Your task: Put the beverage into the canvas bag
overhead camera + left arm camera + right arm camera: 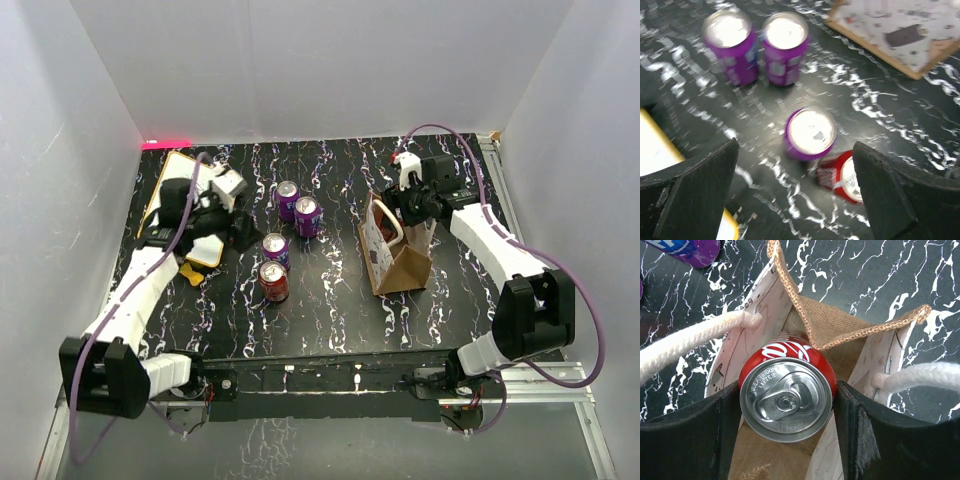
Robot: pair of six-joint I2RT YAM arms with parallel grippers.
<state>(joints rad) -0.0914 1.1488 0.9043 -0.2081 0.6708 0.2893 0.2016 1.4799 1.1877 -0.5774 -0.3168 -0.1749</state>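
Observation:
The canvas bag (398, 252) stands at the right of the table, tan with cream handles. My right gripper (786, 405) is shut on a red cola can (787, 390), upright, over the bag's open mouth (810, 330), the jaws pressing on both of the can's sides. In the top view the right gripper (408, 205) sits at the bag's top. My left gripper (795, 200) is open and empty above the table, just short of a purple can (810, 132) and a red can (842, 177). Two more purple cans (757, 47) stand farther off.
In the top view three purple cans (298, 208) and one red can (274, 281) stand mid-table. A flat tan-framed board (180, 190) lies at the back left under the left arm. White walls close the table on three sides.

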